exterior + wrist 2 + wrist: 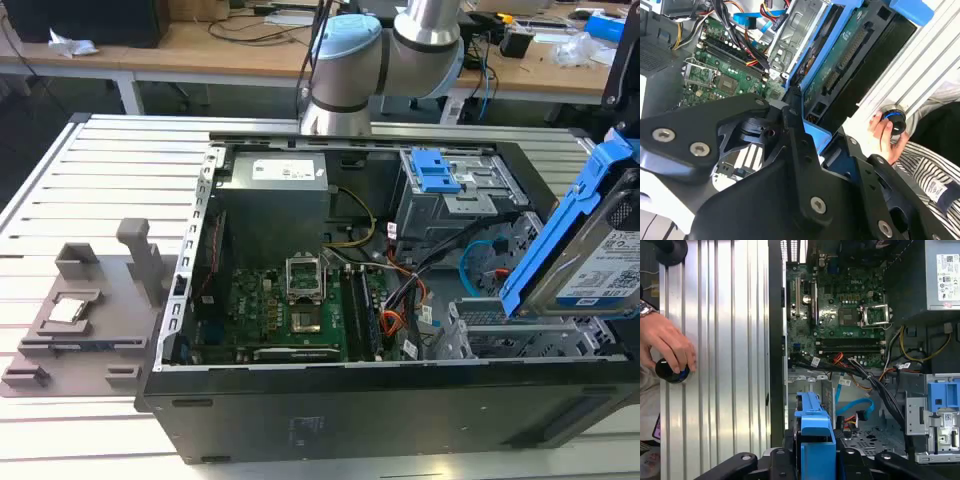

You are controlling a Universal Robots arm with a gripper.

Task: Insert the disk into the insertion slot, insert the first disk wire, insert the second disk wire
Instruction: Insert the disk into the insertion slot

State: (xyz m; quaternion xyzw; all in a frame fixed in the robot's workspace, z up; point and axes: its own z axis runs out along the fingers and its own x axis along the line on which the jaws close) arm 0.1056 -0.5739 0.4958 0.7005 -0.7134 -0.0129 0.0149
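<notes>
**Gripper.** In both wrist views the black fingers of the gripper point(815, 460) are clamped on the blue bracket of the disk point(588, 262), one finger on either side of the frame.

**Disk.** It hangs at the exterior view's right edge, steeply tilted, with its label side facing the camera. Its high end points to the upper right and its low end points down toward the insertion slot point(497, 338).

**Slot.** This perforated silver cage sits in the lower right corner of the open computer case point(300, 420). The disk's low end is just beside the cage's top edge; whether the two touch cannot be told. The disk is not seated in the cage.

**Wiring.** The second disk wire point(468, 268) loops inside the case between the cage and the grey bay point(440, 215), near the disk's low end. The bay carries a blue latch point(436, 170) on top. A black, red and orange wire bundle point(398, 292) lies just to the exterior view's left of the loop, beside the motherboard point(290, 310).

**Surroundings.** In the first wrist view a person's hand point(667, 347) rests on a black knob point(671, 371) on the slatted table point(725, 365), outside the case. A grey fixture point(90, 310) stands on the table at the exterior view's left.
</notes>
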